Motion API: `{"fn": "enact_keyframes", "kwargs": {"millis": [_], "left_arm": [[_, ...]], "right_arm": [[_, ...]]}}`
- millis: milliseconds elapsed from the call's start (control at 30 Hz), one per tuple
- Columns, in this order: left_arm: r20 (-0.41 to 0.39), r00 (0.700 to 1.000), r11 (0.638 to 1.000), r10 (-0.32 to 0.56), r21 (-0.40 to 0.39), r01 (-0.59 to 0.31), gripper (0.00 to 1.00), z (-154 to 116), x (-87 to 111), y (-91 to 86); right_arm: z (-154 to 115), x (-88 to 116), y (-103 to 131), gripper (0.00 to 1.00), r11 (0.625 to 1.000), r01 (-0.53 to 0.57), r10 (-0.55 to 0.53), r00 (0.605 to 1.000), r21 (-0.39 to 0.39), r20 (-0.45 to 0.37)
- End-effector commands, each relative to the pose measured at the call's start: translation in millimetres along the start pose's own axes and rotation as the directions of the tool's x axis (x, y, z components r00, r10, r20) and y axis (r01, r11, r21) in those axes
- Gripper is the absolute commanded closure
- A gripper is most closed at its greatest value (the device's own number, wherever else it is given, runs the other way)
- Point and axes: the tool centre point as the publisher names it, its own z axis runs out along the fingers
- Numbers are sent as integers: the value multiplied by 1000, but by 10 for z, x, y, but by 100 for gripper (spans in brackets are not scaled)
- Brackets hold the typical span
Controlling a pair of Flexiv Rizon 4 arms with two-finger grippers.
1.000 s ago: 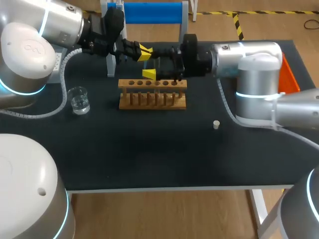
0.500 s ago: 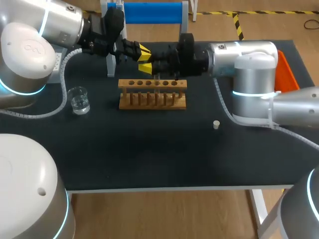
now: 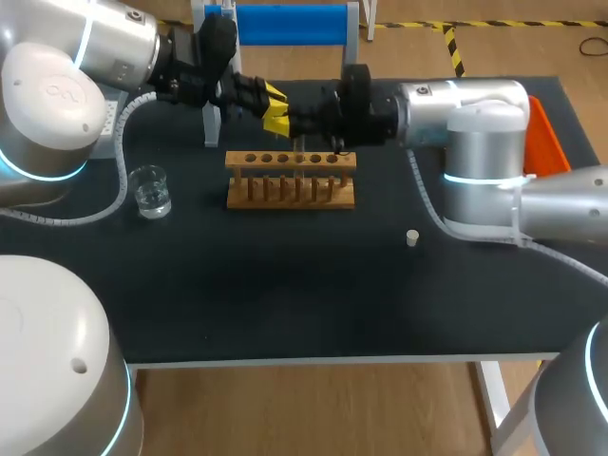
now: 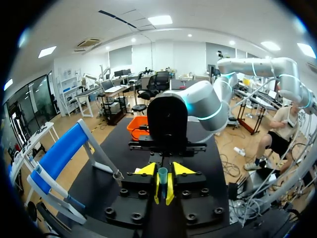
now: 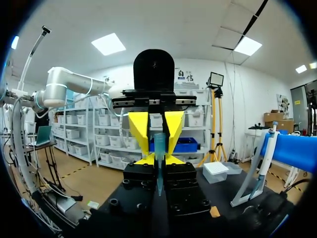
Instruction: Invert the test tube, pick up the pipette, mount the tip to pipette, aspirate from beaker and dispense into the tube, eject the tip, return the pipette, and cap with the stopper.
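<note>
Step in hand looks like the 1st one, inverting the test tube (image 5: 159, 148), and it's mid hand-off. Both arms meet just behind and above the wooden rack (image 3: 290, 180). The right pincer (image 3: 282, 122) comes in from the rack's right end and the left pincer (image 3: 275, 94) from its left, nose to nose and approx touching.

Right pincer is nearly closed, its yellow tips pressed on the tube from 2 sides, so it has the grip. The tube sits clear of the rack, off the desk (image 3: 285, 294), upright across the line betw. the two wrists. Left pincer sits round the tube's other end, but I can't tell whether it's clamping or starting to let go.

Next, I'd guess: right keeps firm hold, left lets go and backs off, then the wrist rolls so the mouth faces up, and the tube drops into a rack hole. Needs straight alignment w/ no twisting while both grip; glass could slip or crack.

Beaker (image 3: 150, 190) waits left of the rack, stopper (image 3: 411, 237) right and nearer the front edge.
</note>
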Motion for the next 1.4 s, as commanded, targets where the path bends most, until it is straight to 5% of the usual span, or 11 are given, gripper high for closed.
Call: {"fn": "enact_keyframes", "kwargs": {"millis": [33,833,1400], "left_arm": [[-2,1000,1000,-2,-4,2,0,-12,2,-10],[-2,1000,1000,-2,-4,2,0,-12,2,-10],[-2,1000,1000,-2,-4,2,0,-12,2,-10]], "right_arm": [[-120,56,-21,100,1000,2,-2,1000,2,1],[-1803,829,-281,100,999,8,-10,998,44,66],[-2306,991,-529,100,999,-21,18,996,40,87]]}}
